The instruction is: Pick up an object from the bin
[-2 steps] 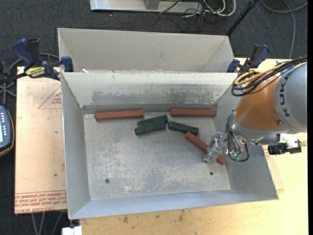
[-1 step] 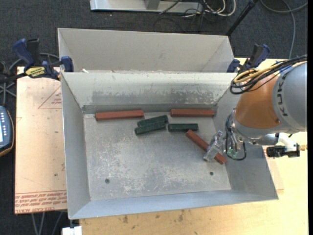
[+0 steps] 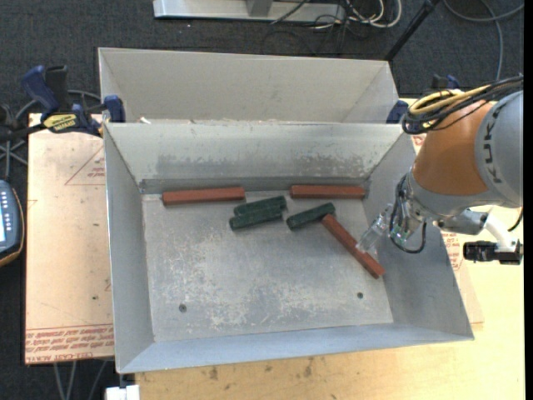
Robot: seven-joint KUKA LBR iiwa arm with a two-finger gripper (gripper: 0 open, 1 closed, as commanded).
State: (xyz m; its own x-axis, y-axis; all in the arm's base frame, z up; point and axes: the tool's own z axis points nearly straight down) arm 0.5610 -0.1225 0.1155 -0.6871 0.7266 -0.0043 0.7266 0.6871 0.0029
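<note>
Grey metal bin (image 3: 250, 302): sloped walls, flat scuffed floor, just a handful of loose bits, all lying in the back half.
Gripper (image 3: 369, 242): down low on the right side of the bin, close to the foot of the right wall. Its tip sits right at the lower stretch of the slanted red-brown stick (image 3: 340, 233).
Claw state: honestly can't tell if it's open or closed, the tip is too small against the metal to call it.
Nearest thing: that slanted stick. It lies flat on the floor on a diagonal, lower end pointing toward the front right corner and poking out past the gripper. Touching or just hovering, can't say.
Right green block (image 3: 310, 216): dark green, chunky, lying flat, and the slanted stick's upper end butts against it.
Green pair (image 3: 256, 212): two more dark green blocks, side by side and touching, just left of the other one, around mid-bin toward the back.
Back sticks: a long red-brown stick (image 3: 203, 196) on the left and a shorter red-brown stick (image 3: 327, 192) on the right, both flat along the foot of the back wall with a gap between them.
Arm: comes in from the right with an orange cover (image 3: 454, 152) and yellow-and-black cables (image 3: 433, 102) looped over the top of it.
</note>
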